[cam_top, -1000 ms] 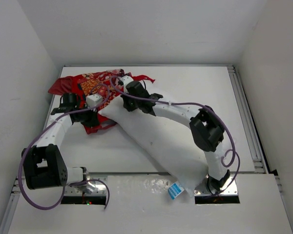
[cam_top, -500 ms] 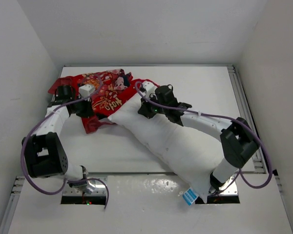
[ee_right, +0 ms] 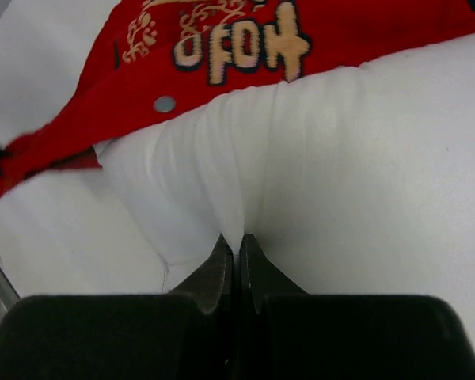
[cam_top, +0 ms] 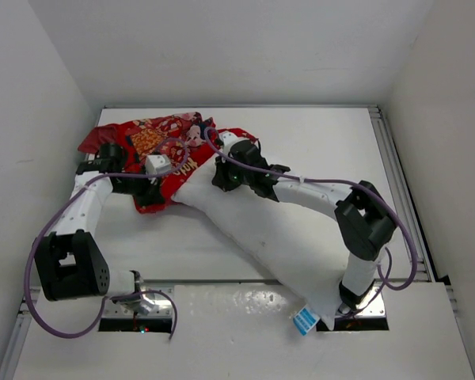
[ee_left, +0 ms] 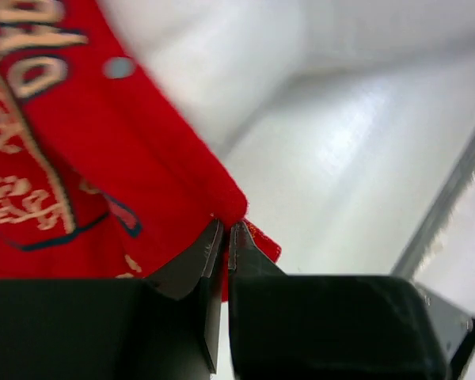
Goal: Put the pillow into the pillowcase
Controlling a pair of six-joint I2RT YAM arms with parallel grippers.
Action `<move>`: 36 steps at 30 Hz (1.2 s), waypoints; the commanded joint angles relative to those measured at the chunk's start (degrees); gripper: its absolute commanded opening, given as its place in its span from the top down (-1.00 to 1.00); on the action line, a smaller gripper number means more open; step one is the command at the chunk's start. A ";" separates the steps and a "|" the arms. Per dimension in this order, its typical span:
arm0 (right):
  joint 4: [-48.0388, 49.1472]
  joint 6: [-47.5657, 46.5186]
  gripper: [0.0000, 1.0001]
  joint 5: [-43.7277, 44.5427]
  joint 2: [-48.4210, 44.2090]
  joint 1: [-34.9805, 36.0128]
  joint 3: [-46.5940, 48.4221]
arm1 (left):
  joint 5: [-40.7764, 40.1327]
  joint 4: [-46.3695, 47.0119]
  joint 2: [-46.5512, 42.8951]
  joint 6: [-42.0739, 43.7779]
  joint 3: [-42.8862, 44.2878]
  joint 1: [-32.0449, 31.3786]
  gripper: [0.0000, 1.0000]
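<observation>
The white pillow [cam_top: 277,229] lies diagonally across the table, its blue-and-white tag [cam_top: 305,321] at the near end. Its far end reaches the edge of the red printed pillowcase [cam_top: 154,138], bunched at the far left. My right gripper [cam_top: 222,176] is shut on a fold of the pillow's far end; the wrist view shows the white cloth [ee_right: 340,182] pinched at the gripper [ee_right: 237,241], with the pillowcase [ee_right: 245,39] just beyond. My left gripper [cam_top: 152,188] is shut on the pillowcase's edge [ee_left: 103,174], pinched at the gripper [ee_left: 228,231].
White walls enclose the table on three sides. A metal rail [cam_top: 400,190] runs along the right edge. The raised white shelf [cam_top: 245,332] holds the arm bases at the near edge. Purple cables [cam_top: 55,229] loop along both arms.
My right gripper has drawn the pillow's far end left toward the pillowcase after swinging right. My left gripper has risen slightly with the pillowcase edge. The pillow's tag end has slid slightly.
</observation>
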 commanded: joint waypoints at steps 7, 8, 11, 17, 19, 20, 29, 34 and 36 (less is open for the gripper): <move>-1.45 16.05 1.00 16.17 -0.34 -0.90 0.36 | 2.66 -11.38 -1.45 15.39 -0.64 -0.85 1.00; -1.36 16.93 1.00 16.35 0.44 -0.73 0.71 | 2.92 -9.55 -1.36 14.69 -0.64 -1.37 1.00; 0.48 18.87 1.00 13.54 2.63 1.55 1.94 | 4.24 -4.54 -1.28 9.25 -0.82 -3.73 1.00; -1.35 13.52 1.00 10.64 4.76 6.13 3.70 | 2.66 -0.57 -0.22 3.44 -1.08 -9.11 -0.10; -2.14 12.54 1.00 9.32 4.23 6.13 2.03 | 2.30 -0.74 0.39 2.39 0.32 -8.33 -0.35; -2.58 11.58 0.97 9.58 3.88 6.04 1.68 | 2.74 -0.39 0.83 1.68 1.02 -8.06 -0.37; -4.35 11.31 0.96 9.32 3.61 5.52 1.15 | -18.25 19.47 4.25 -22.93 2.26 -10.95 -0.39; -4.35 11.22 0.98 8.97 3.53 5.52 1.24 | -20.54 19.12 9.70 -23.81 2.87 -12.71 -0.55; -4.43 11.13 0.99 8.62 3.52 5.43 1.15 | -21.16 20.18 11.20 -24.25 2.70 -12.80 -0.48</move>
